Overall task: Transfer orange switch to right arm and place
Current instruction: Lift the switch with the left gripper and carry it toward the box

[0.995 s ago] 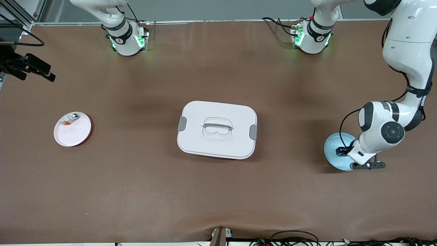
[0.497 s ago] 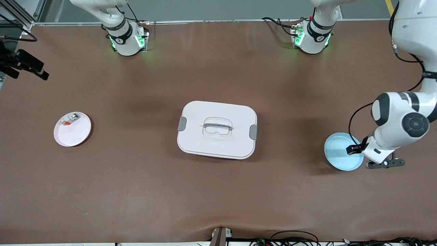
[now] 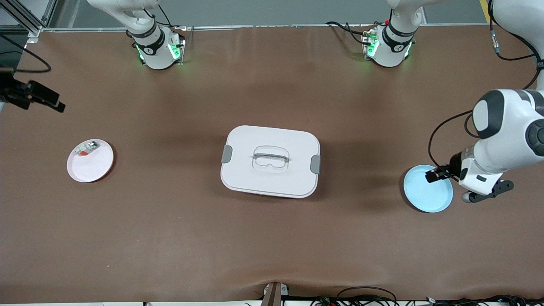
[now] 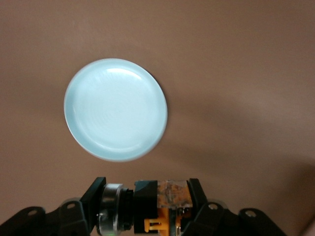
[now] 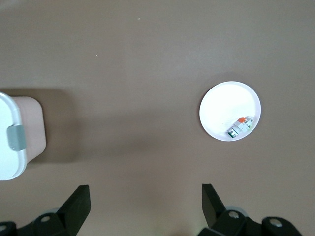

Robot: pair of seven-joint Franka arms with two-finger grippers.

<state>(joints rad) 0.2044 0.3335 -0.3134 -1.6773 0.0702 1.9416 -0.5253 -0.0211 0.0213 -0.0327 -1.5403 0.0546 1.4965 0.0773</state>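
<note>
left gripper [image 3: 434,175] over the round pale-blue plate [image 3: 425,197], clenched on the tiny black-and-orange switch [image 4: 170,196]; right gripper [image 5: 142,199] released, waiting. risk: shallow pinch may slip during handover.

Left arm: the base stands at the counter's edge along the robots' side. The arm reaches out to the counter's edge at its own end, with the elbow raised and the forearm angled down. The left gripper [image 3: 432,175] hangs in the air near that edge, its jaws closed on the orange switch [image 4: 167,201], which sits crosswise between them.

Right arm: the base stands at the same counter edge. The right gripper [image 5: 142,209] hangs high over the counter's edge at the right arm's end. Its jaws are spread wide and hold nothing. The wrist points straight down at the counter.
</note>
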